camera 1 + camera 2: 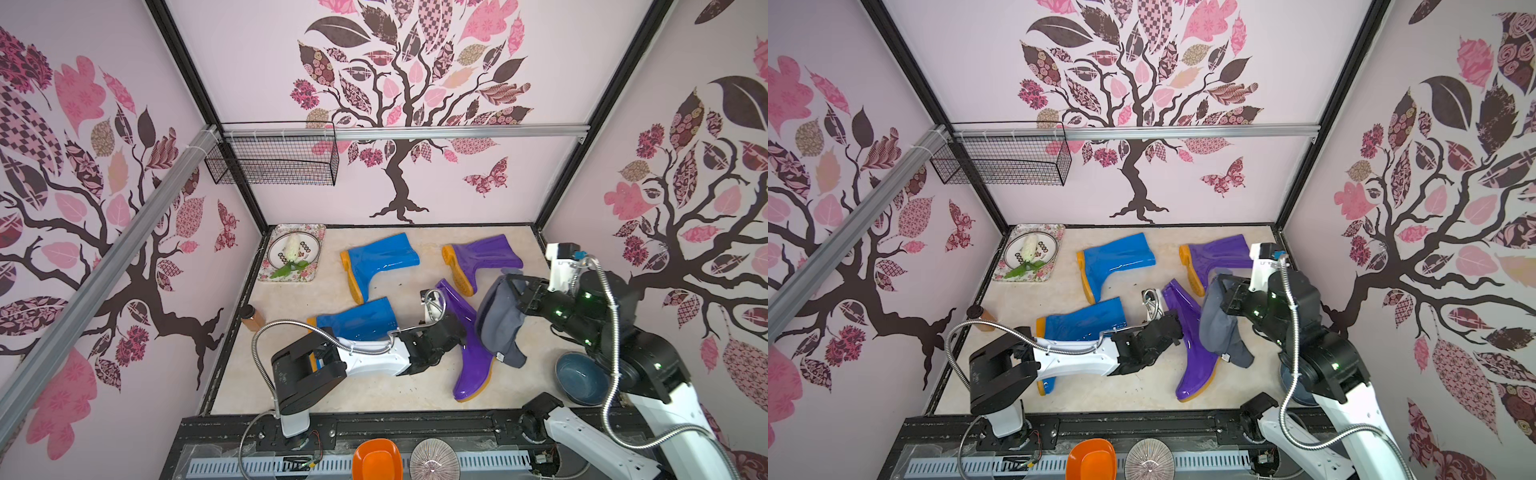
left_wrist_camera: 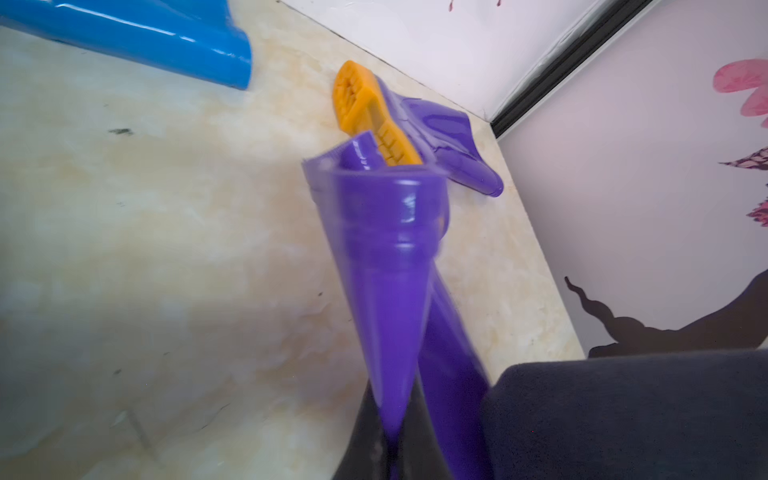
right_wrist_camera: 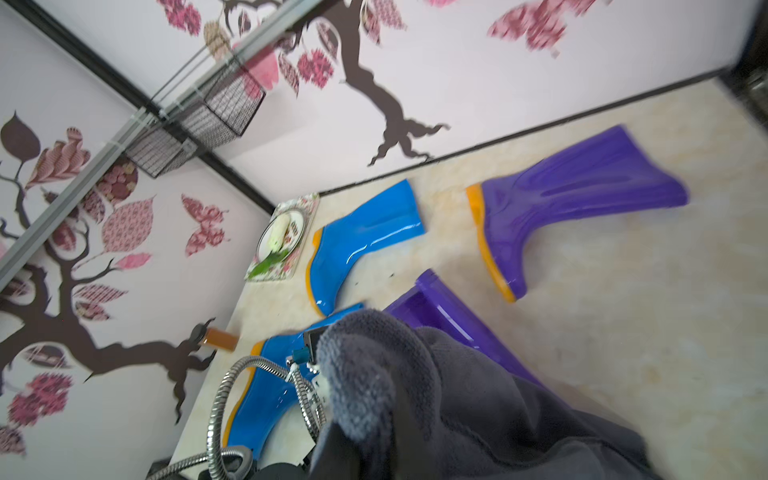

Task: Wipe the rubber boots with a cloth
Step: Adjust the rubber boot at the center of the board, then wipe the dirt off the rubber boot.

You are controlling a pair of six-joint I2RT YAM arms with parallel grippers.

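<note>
While left claw (image 1: 456,328) tight on purple boot (image 1: 473,357), right claw (image 1: 513,291) tight on cloth (image 1: 496,328): plate (image 1: 314,246) in tray (image 1: 305,276).

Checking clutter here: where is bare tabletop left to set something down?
Bare: the front strip between the left arm's base and the near purple boot; also between floral tray, amber jar and blue boots. Crowded: centre-right, around cloth, bowl.

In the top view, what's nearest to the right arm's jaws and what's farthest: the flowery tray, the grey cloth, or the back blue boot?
1. Grey cloth: held, right side.
2. Back blue boot: middle, toward the back.
3. Flowery tray: back-left corner.
</note>
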